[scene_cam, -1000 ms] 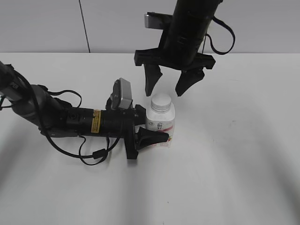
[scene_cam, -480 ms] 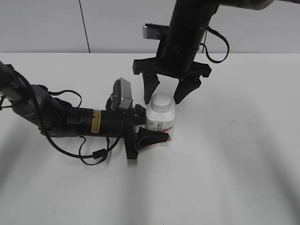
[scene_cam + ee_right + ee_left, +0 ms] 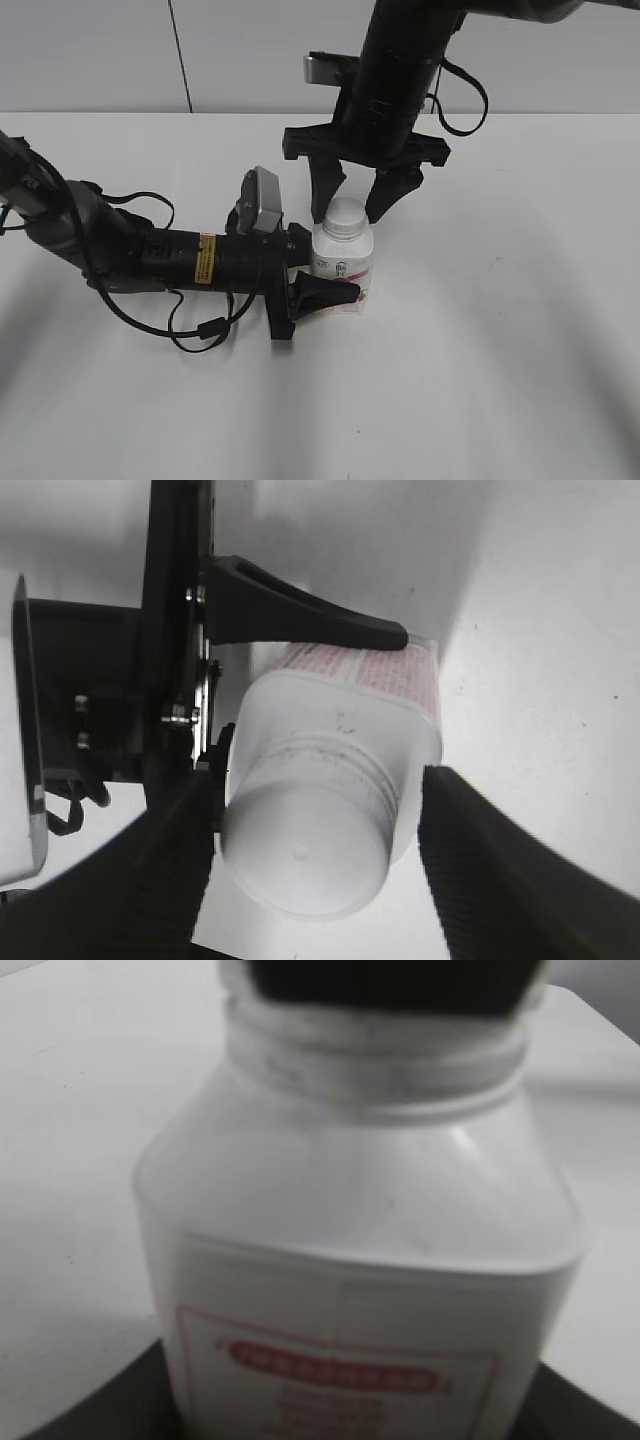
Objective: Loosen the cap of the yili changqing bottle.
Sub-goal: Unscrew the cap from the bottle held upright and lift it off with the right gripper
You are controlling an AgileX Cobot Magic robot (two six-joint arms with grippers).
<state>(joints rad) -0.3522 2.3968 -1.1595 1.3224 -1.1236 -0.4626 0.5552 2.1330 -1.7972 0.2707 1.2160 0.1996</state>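
Observation:
The yili changqing bottle (image 3: 345, 262) stands upright on the white table, small and white with a pink-red label (image 3: 372, 670). My left gripper (image 3: 330, 268) lies low from the left and is shut on the bottle's body; one black finger (image 3: 300, 623) presses the label. The bottle fills the left wrist view (image 3: 360, 1240), where a dark shape hides the cap. The white cap (image 3: 343, 213) (image 3: 305, 855) sits on the neck. My right gripper (image 3: 348, 216) (image 3: 318, 780) hangs over it, open, one finger on each side of the cap, with a gap on the right side.
The left arm (image 3: 180, 258) with its cables stretches across the table at the left. The right arm (image 3: 400, 70) comes down from above the bottle. A pale wall (image 3: 100, 50) runs along the back edge of the table.
My right gripper has come down from above the bottle until its fingers straddle the cap, and its jaws have narrowed a little. The left gripper and bottle have not moved.

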